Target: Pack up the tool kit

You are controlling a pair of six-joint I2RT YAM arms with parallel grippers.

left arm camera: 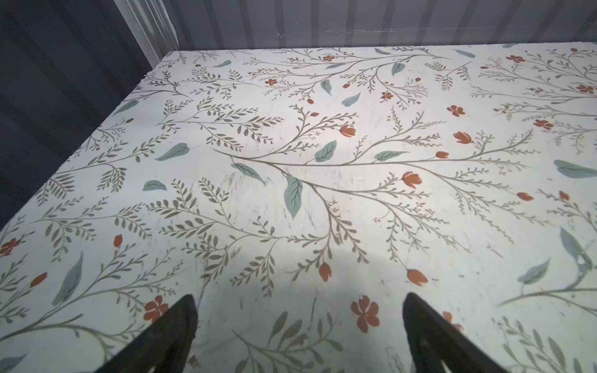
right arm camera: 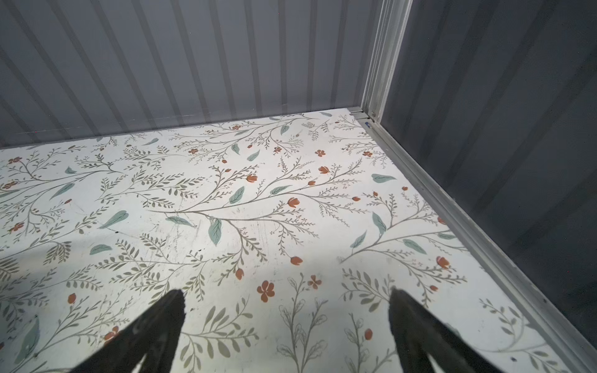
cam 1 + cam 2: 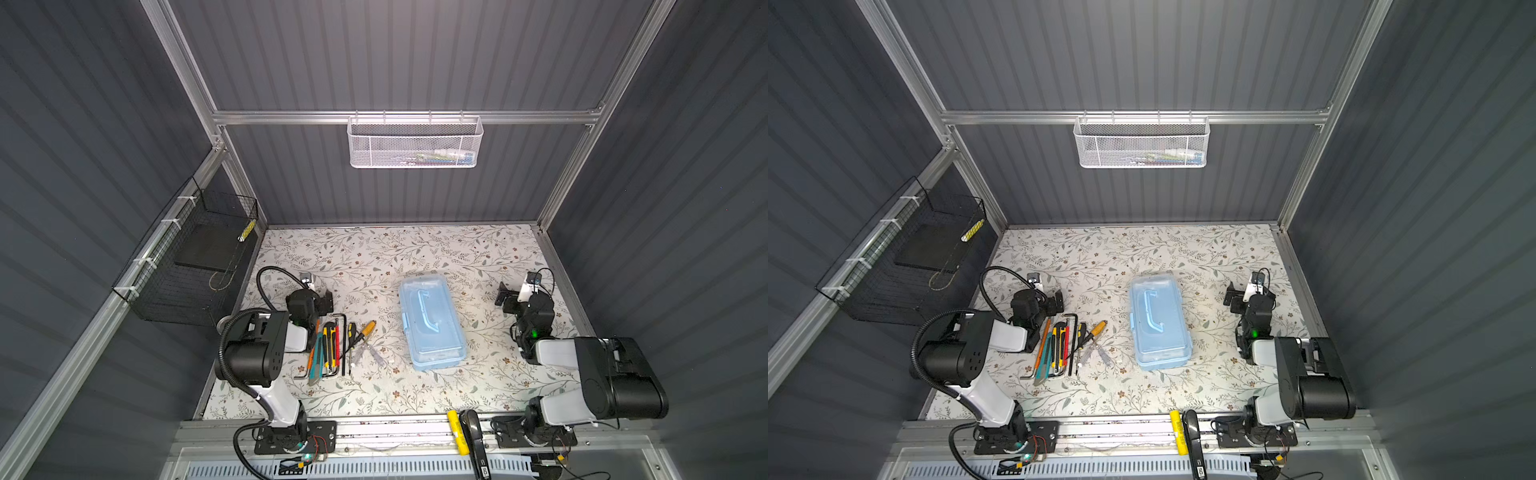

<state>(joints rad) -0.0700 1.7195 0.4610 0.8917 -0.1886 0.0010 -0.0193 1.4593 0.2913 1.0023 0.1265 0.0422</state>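
- Floral bench (image 3: 374, 257) within grey walls carries the tool kit (image 3: 432, 320) at its middle, lid closed.
- Loose tools (image 3: 332, 345) lie in a row just left of the tool kit.
- Left hand (image 1: 298, 303) and right hand (image 2: 287, 297) gape wide, holding nothing.
- White mesh basket (image 3: 413, 143) hangs on the back rail, black wire basket (image 3: 187, 266) on the left wall.

My stereo head looks steeply down from high above the near edge; both top views share the whole worktop (image 3: 478, 257). Wrist cameras ride low and close behind each claw: left claw (image 1: 298, 300) faces the far-left corner, right claw (image 2: 286, 293) the far-right corner.
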